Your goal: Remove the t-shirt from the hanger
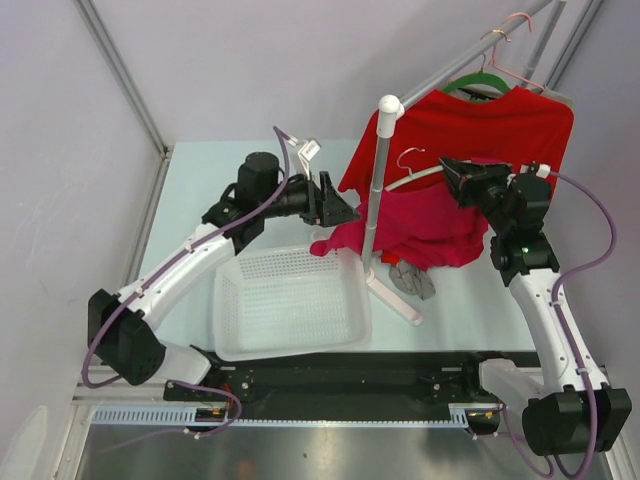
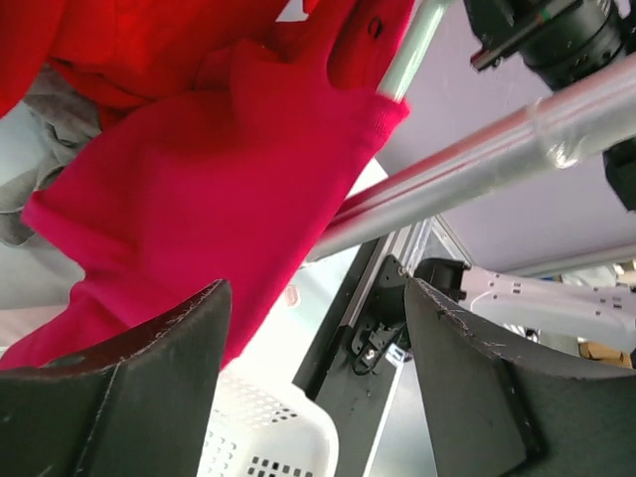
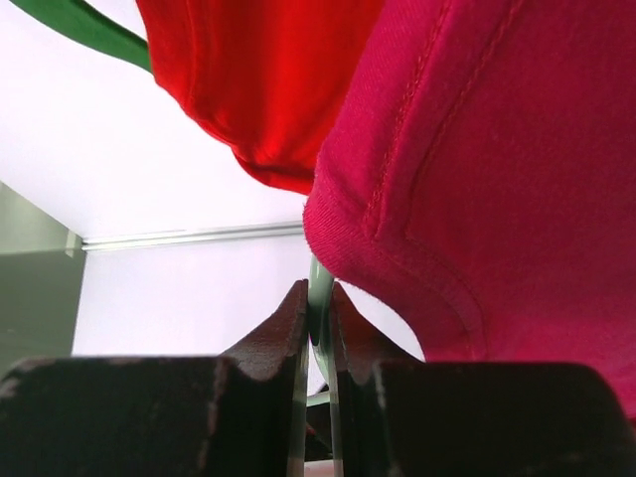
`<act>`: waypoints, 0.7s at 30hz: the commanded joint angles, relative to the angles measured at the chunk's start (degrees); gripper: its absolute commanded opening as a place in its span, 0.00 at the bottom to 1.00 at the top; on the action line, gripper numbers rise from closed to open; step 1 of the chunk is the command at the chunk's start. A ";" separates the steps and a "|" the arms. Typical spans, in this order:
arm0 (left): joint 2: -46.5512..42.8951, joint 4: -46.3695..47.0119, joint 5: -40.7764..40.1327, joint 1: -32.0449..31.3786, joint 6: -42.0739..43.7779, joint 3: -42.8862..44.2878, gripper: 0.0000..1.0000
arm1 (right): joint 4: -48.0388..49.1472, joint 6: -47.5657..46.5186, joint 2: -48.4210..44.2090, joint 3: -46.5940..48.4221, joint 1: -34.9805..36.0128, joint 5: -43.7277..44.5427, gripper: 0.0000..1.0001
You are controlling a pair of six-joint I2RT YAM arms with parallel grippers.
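The crimson t-shirt [image 1: 432,222] hangs on the pale grey-green hanger [image 1: 418,179], its lower left part drooping toward the basket. My right gripper [image 1: 450,172] is shut on the hanger's arm [image 3: 320,283], with the t-shirt's hem [image 3: 497,179] right beside the fingers. My left gripper [image 1: 337,206] is open at the shirt's left sleeve. In the left wrist view the crimson cloth [image 2: 219,199] falls along the left finger [image 2: 149,378], and the gap of the gripper [image 2: 318,298] holds nothing. The hanger's arm [image 2: 402,60] pokes out of the neck opening.
A brighter red t-shirt [image 1: 490,122] hangs on a dark green hanger [image 1: 478,82] from the rail behind, beside a pink wire hanger [image 1: 515,40]. A white stand pole [image 1: 380,180] rises between my arms. A white basket [image 1: 225,330] sits below, and grey cloth [image 1: 412,280] lies nearby.
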 commanded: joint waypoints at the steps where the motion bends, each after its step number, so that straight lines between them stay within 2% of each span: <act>1: -1.10 4.60 2.84 0.21 2.65 -2.70 0.75 | 2.75 5.60 -1.42 4.39 0.34 1.98 0.00; 7: 0.74 6.88 4.95 -0.93 2.82 -2.44 0.80 | 2.05 9.12 -0.80 5.10 0.78 1.54 0.00; 10: 1.97 4.00 1.98 -2.25 4.23 -0.60 0.74 | 2.92 10.53 -0.63 4.92 1.21 1.46 0.00; 12: 2.50 3.11 -0.05 -2.52 4.32 -0.24 0.61 | 2.93 10.27 -0.63 5.27 1.83 1.46 0.00; 13: 2.94 2.06 -0.93 -2.52 4.49 0.45 0.51 | 2.58 9.83 -0.72 5.27 1.92 1.63 0.00; 15: 3.12 0.22 -3.13 -2.52 5.63 1.60 0.38 | 1.88 8.78 -1.07 5.19 2.09 1.63 0.00; 17: 2.85 -0.06 -4.28 -2.52 6.16 2.04 0.20 | 1.70 5.89 -1.24 5.62 2.18 1.20 0.00; 19: 2.42 -0.32 -5.24 -2.69 6.60 2.57 0.05 | -1.81 2.90 -1.07 6.24 2.97 1.02 0.07; 20: 2.33 -0.32 -5.25 -2.69 6.78 2.83 0.00 | -2.86 0.19 -0.89 7.02 3.32 1.45 0.09; 21: 2.32 -0.32 -5.25 -2.69 6.95 3.36 0.00 | -4.01 -1.41 -0.72 7.29 3.85 1.54 0.12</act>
